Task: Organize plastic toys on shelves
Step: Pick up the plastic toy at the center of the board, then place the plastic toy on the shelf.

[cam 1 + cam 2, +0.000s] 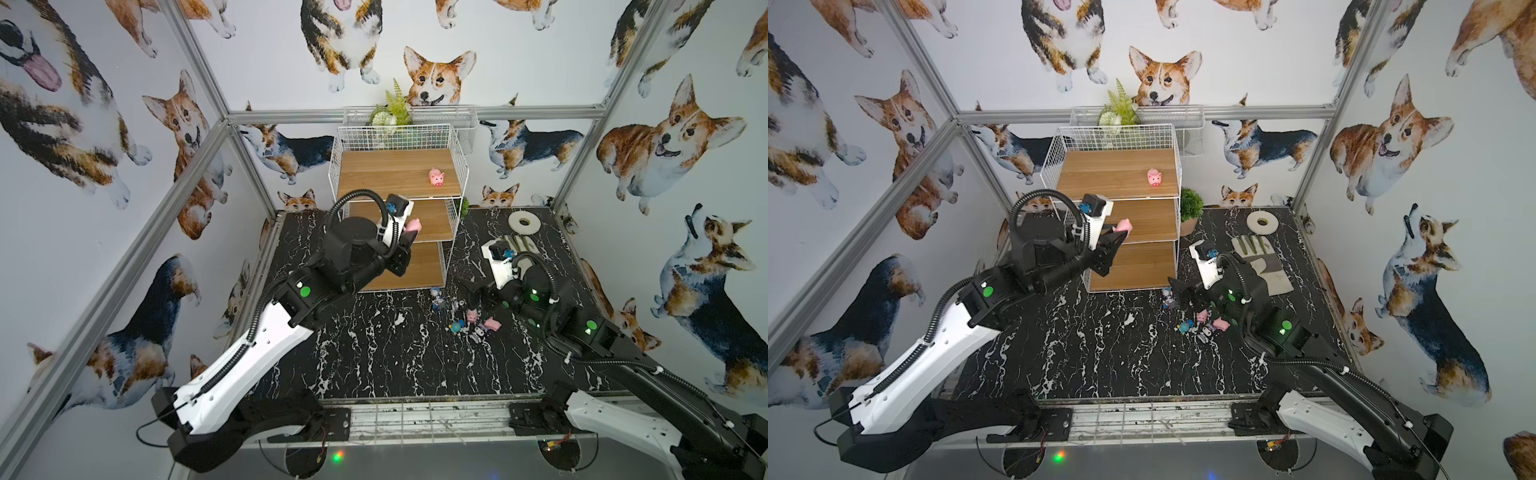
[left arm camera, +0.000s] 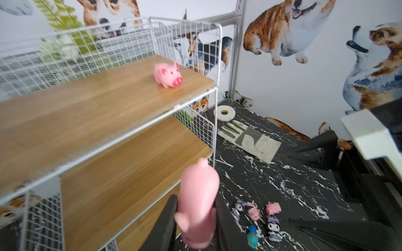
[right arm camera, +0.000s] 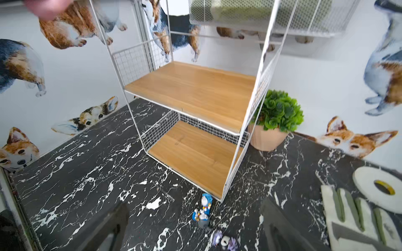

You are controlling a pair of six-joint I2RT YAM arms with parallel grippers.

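Pink pig (image 2: 199, 202) is clamped between the fingers (image 2: 165, 223) of my left gripper (image 1: 409, 233). It stands on end with one ear poking sideways. In both top views it sits over the middle board (image 1: 434, 216) of the shelves, toward that board's front edge; I cannot tell its height against the board. Second pig (image 1: 436, 177) stands upright on the top board (image 1: 386, 172), near the right front corner, snout facing out. Bottom board (image 3: 191, 156) lies lowest, just off the table (image 1: 374, 357). All three boards step down inside a white wire rack (image 1: 457, 143) at the back of the table. The loose toys lie on the table just off the rack's right front corner. A pair of blue-grey figures (image 3: 203, 208) lies closest to the bottom board. Further out are the third pig (image 2: 253, 210) and fourth pig (image 2: 273, 208), near each other. A black-and-purple figure (image 2: 273, 227) lies just beside the fourth pig, and another pointy-eared figure (image 2: 239, 207) touches or nearly touches the third. A small blue figure (image 2: 252, 239) lies at the near edge of the cluster. My right gripper (image 1: 473, 291) is low over the table beside this cluster, jaws spread wide, nothing between its fingers (image 3: 113, 226). A work glove (image 1: 1262, 266) lies flat on the table to the right of the rack. The white tape roll (image 1: 524, 222) lies just beyond its fingertips, near the back wall. A potted plant (image 3: 276, 117) stands against the rack's right side. A wire basket (image 1: 467, 120) holding a fern hangs on the back wall above the rack.
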